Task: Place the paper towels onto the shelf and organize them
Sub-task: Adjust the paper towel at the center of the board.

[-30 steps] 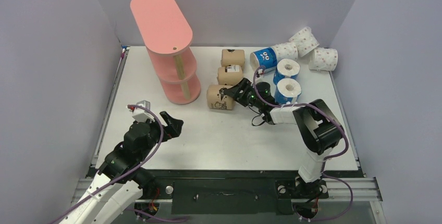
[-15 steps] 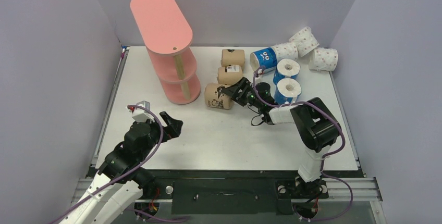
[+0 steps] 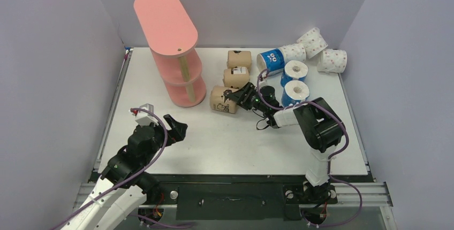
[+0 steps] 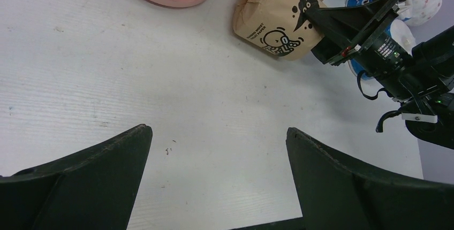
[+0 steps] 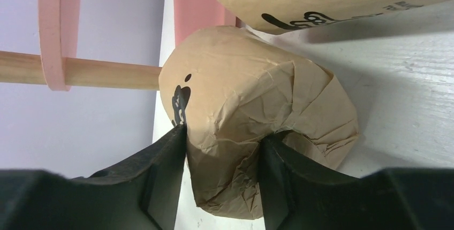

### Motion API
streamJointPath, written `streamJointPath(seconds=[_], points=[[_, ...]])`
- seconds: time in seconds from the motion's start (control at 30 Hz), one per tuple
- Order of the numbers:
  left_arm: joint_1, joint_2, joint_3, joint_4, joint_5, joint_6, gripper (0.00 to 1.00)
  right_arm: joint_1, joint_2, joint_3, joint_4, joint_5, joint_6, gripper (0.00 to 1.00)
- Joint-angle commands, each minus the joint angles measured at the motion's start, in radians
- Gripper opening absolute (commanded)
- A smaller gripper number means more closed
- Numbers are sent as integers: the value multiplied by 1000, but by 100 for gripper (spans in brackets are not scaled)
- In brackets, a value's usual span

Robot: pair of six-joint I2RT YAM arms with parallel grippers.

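The pink three-tier shelf (image 3: 165, 21) stands at the back left of the table. A brown paper towel roll (image 3: 220, 100) lies on its side just right of the shelf's base. My right gripper (image 3: 236, 96) is closing on this roll's end wall. In the right wrist view one finger presses the outside of the brown roll (image 5: 251, 96) and the other sits in its crumpled end, with the gripper (image 5: 224, 133) around the wall. My left gripper (image 3: 176, 128) hovers open over bare table at the front left, also open (image 4: 218, 133) in its own view, nothing between its fingers.
Two more brown rolls (image 3: 236, 77) (image 3: 239, 59) lie behind the one at my right gripper. Three blue rolls (image 3: 271, 60) (image 3: 295, 71) (image 3: 295, 92) and three pink-dotted white rolls (image 3: 293, 52) (image 3: 313, 40) (image 3: 332, 60) cluster at the back right. Grey walls enclose the table.
My right gripper moved slightly left at the brown roll's end and closed partway; the roll shifted slightly toward the shelf. The left arm stayed still.
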Motion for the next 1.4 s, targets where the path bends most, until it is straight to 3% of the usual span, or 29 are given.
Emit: streamJointPath(seconds=[0.0,0.1,0.27,0.33,0.57,0.8,0.97,1.13,1.37], points=[[-4,-8,4,6,-13,-4,96,6,-18,11,85,-11,-9,40],[-4,-9,6,3,-19,-6,96,5,-47,-12,100,-12,-11,30],[-4,-19,10,-9,-33,-14,96,5,-143,-68,60,5,-45,27],[-4,-23,12,-13,-38,-16,96,13,-223,-78,-54,33,-116,26],[-4,-14,14,-18,-48,-27,96,131,-571,1,-708,295,-491,26],[-3,1,19,-16,-56,-34,96,256,-772,39,-1098,506,-654,26],[-3,14,26,-13,-53,-35,96,399,-785,74,-1258,672,-722,26],[-3,27,23,-8,-45,-42,96,509,-697,98,-1336,785,-738,27],[-3,32,28,-13,-37,-48,96,564,-588,153,-1357,847,-744,28]])
